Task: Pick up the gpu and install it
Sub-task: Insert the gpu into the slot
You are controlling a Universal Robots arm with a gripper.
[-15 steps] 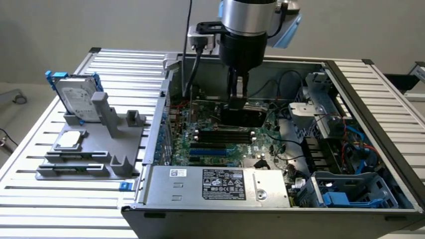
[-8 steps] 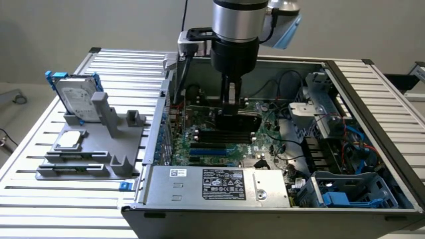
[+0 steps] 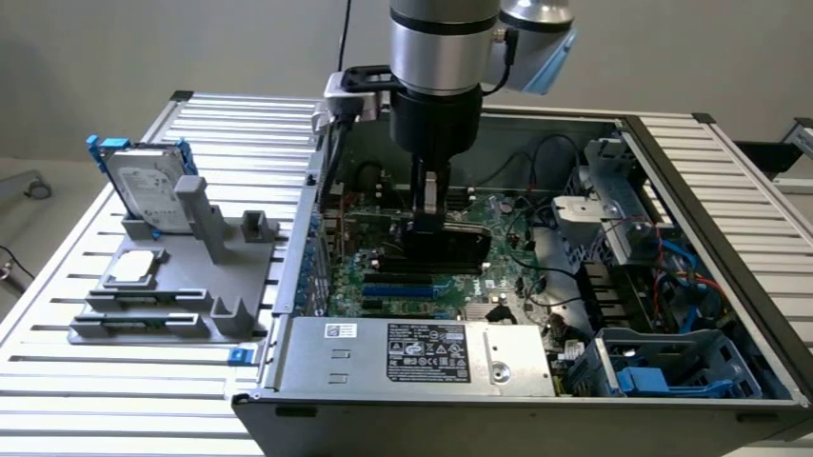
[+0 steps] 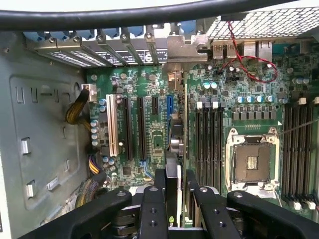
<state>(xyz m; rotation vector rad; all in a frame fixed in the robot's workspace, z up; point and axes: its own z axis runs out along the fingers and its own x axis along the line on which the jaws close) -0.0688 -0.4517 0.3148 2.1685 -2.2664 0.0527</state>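
Observation:
The gpu (image 3: 454,251), a thin card with a black cover, stands upright inside the open computer case (image 3: 711,181), low over the green motherboard (image 3: 508,271). My gripper (image 3: 429,225) reaches straight down into the case and is shut on the card's upper edge. In the wrist view the gpu (image 4: 175,149) is edge-on between the two black fingers (image 4: 159,186), and its silver bracket (image 4: 187,47) lies against the case's rear slot openings. The card runs beside a blue expansion slot (image 4: 169,107). Whether its edge sits in a slot I cannot tell.
A silver hard drive with a blue frame (image 3: 144,179) stands on a grey holder (image 3: 171,286) at the exterior view's left. The power supply (image 3: 420,354) fills the case's near side, with blue drive bays (image 3: 661,367) to its right. A CPU socket (image 4: 253,159) and memory slots (image 4: 207,139) flank the card.

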